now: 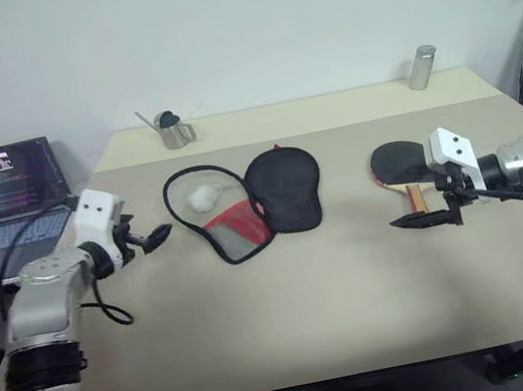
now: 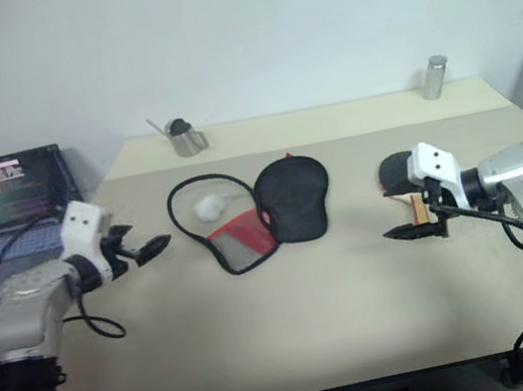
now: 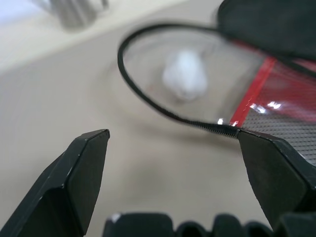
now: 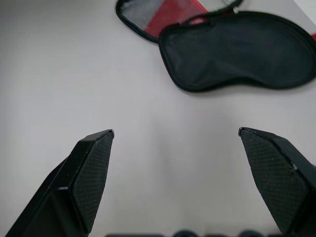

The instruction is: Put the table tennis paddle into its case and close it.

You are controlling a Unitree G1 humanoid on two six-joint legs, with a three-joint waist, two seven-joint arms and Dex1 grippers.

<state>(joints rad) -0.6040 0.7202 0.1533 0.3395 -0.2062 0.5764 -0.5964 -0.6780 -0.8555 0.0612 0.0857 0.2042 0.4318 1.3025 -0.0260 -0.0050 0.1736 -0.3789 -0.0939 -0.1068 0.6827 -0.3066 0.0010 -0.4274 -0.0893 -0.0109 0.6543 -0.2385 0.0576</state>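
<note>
Left eye view: case point(image 1: 262, 198) spread unzipped at mid-desk point(image 1: 292, 312), black lid half flopped toward the right, red-and-mesh half lying flat beside it, zip edge looping round a white fluffy charm point(image 1: 203, 198). Probably left open this way so the bat can slide straight in. Table tennis paddle point(image 1: 400, 165) flat on the desk, well apart from the case on the right, wooden handle toward the near edge and partly hidden behind the right gripper point(image 1: 426, 218). Left gripper point(image 1: 155, 237) hanging just beside the case's left loop, fingers apart, nothing between them. Right gripper likewise spread and empty, poised near the handle; contact with it cannot be told. Metal cup point(image 1: 172, 130) and a steel cylinder point(image 1: 421, 67) at the far edge, laptop point(image 1: 6, 205) off to the left, none in the way.

Right eye view: same layout; left gripper short of the zip loop, right gripper at the handle's near end, both wide and empty.

Left wrist view: black fingers splayed wide, zip edge and charm straight ahead, one fingertip point(image 3: 269, 163) overlapping the zip edge where the red mesh begins; touch uncertain. Looks set to pin or lift that open half.

Right wrist view: fingers wide over bare desk, case lid ahead, nothing held. Paddle not yet picked up; insertion and zipping both still to do.
</note>
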